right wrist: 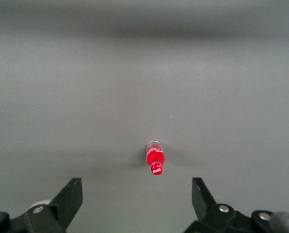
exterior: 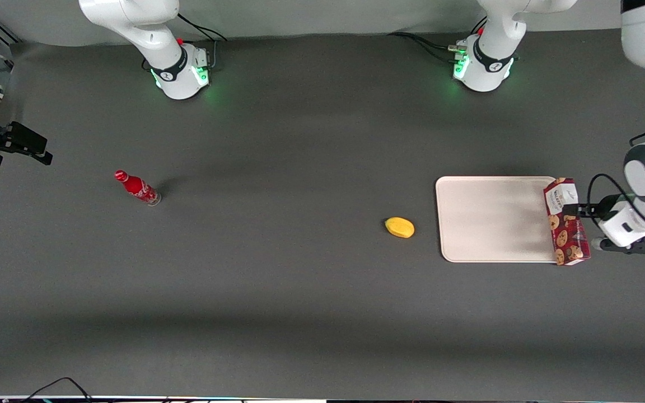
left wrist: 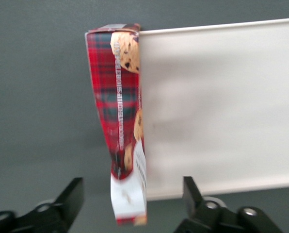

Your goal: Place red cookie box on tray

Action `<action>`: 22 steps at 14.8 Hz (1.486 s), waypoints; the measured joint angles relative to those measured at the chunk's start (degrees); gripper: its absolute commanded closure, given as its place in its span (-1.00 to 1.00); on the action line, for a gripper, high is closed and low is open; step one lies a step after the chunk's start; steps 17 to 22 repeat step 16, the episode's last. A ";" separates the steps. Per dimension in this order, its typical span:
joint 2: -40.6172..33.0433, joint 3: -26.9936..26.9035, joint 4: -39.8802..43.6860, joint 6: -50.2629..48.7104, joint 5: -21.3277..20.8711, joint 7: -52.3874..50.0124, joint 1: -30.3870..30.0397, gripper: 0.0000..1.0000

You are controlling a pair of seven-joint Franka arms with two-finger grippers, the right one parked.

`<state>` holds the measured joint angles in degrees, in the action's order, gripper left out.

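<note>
The red cookie box point(exterior: 565, 222) is seen standing at the tray's point(exterior: 490, 218) edge, the pincer point(left wrist: 132, 206) spread apart around its white-labelled end. The light, crushable carton is best gripped gently across its narrow faces.

A white label panel with dark lettering is carried at one end of the red cookie box point(exterior: 565, 222), but the words cannot be made out. White script is seen on the small red bottle point(exterior: 137, 187), also unreadable. Beside the box, the gripper point(exterior: 580, 211) bears no legible marking.
</note>
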<state>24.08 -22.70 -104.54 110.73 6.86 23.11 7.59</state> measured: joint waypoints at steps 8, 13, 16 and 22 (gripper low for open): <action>-12.64 2.51 23.16 -37.49 -5.58 -5.80 -0.15 -1.00; -22.90 14.40 18.48 -41.40 -7.81 -19.26 0.07 -1.00; -30.45 15.72 11.02 -38.09 -7.95 -20.76 -0.02 -1.00; -30.45 15.72 11.02 -38.09 -7.95 -20.76 -0.02 -1.00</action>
